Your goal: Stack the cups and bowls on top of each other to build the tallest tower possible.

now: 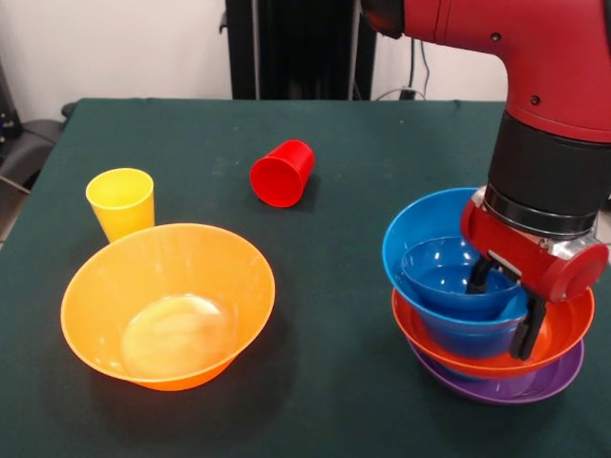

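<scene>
Toward the left edge of the table (382,134) the yellow cup (120,201) stands upright with its mouth up. Just in front of it sits the big orange bowl (168,303), also mouth up and empty, close to the front left corner. Near the middle of the table, toward the far edge, the red cup (284,173) lies on its side; its long axis runs from the far right to the near left, and the open mouth faces the near left.

At the right edge stands the tower (487,324): the purple bowl (496,386) at the bottom, the red-orange bowl (563,329) in it, then a wide blue bowl (425,224), which leans up toward the far left, and a smaller blue bowl (449,286) inside.

The pincer (503,315) hangs directly over this pile. Its two fingers are spread, one on each side of the near right wall of the smaller blue bowl. I cannot say if they already press on the wall.

The remaining pieces all lie to the left of the pincer, well apart from it; the red cup is the nearest. The table cover is dark green cloth and flat, and there is plenty of free room between the things.
</scene>
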Controlling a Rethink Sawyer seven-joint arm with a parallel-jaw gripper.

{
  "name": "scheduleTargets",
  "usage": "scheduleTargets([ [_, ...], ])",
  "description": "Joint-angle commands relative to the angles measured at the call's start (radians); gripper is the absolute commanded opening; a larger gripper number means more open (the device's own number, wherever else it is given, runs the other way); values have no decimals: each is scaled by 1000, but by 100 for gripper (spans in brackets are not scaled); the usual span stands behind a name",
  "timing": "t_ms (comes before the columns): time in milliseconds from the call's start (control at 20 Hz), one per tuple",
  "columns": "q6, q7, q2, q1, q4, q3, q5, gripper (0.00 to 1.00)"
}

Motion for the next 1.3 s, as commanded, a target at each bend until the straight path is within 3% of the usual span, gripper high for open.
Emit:
scheduleTargets([
  [50,56,217,40,21,0,68,-19,100],
  [450,51,213,31,21,10,68,-17,100],
  [800,154,234,27,1,-80,11,-22,100],
  [1300,187,253,5,9,-99,-12,-3,100],
])
